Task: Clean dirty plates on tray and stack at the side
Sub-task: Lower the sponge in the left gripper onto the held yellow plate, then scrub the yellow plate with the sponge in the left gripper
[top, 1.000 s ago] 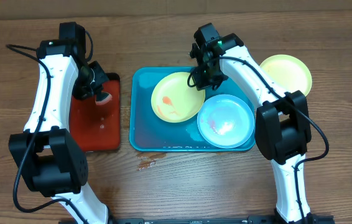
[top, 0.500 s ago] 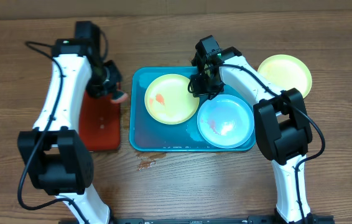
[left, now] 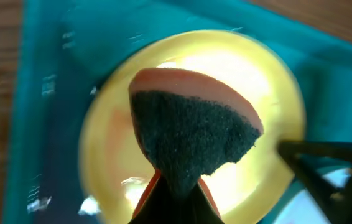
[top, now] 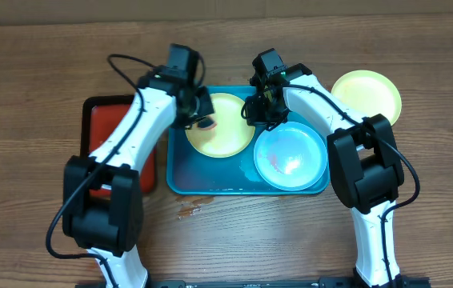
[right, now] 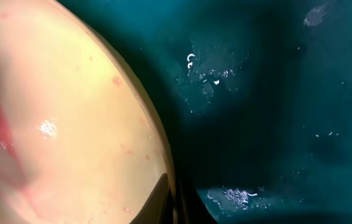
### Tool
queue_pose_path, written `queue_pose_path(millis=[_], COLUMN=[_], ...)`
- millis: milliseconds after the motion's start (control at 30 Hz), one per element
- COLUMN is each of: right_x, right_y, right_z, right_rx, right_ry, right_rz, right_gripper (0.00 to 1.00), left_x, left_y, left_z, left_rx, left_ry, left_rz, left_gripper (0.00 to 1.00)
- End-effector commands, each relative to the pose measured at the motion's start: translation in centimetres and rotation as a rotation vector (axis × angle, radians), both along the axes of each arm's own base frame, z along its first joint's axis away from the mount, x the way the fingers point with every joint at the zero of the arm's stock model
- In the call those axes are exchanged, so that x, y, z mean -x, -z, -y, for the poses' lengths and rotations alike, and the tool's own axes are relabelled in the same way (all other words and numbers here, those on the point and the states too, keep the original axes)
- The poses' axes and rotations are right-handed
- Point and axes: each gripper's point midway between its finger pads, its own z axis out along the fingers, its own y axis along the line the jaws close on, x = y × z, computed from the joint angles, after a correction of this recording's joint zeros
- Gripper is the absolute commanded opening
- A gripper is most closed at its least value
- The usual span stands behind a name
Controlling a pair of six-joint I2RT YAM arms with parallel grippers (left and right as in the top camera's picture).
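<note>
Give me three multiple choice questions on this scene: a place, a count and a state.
1. Where is the third plate, the one outside the blue tray?
A) on the red tray
B) atop another plate
C) on the table, right of the blue tray
2. How many plates lie in the blue tray?
A) two
B) one
C) three
3. What does the left end effector hold?
A) nothing
B) a sponge
C) a plate
Answers: 1 C, it rests on bare wood. 2 A, a lime plate and a pale plate lie there. 3 B, it is shut on the sponge.
</note>
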Motion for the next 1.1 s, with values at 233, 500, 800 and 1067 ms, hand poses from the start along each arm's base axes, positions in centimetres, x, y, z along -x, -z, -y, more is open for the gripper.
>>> queue_pose_path(millis=[233, 500, 800, 1067], right_x=[1.8, 1.5, 1.5, 1.5], right_y=[2.5, 2.4, 2.4, 2.4], right_z=[0.8, 0.7, 0.7, 0.7], right_rx=[0.041, 0.036, 0.037, 0.036], right_ry=[0.012, 0.012, 0.012, 0.012], right_rz=[-0.064, -0.053, -0.053, -0.052], right_gripper=[0.04, 0.06, 0.05, 0.05], left_x=[-1.5, -0.8, 1.0, -1.3], left_y=[3.2, 7.2, 8.2, 3.3], left_z=[3.2, 2.9, -5.3, -4.5], left_rx=[0.051, 0.008, -0.374, -0.342], left_ry=[-0.031, -0.048, -0.038, -0.016], left_rz=[0.006, -0.072, -0.148, -0.118], left_gripper=[0.04, 0.04, 0.04, 0.04])
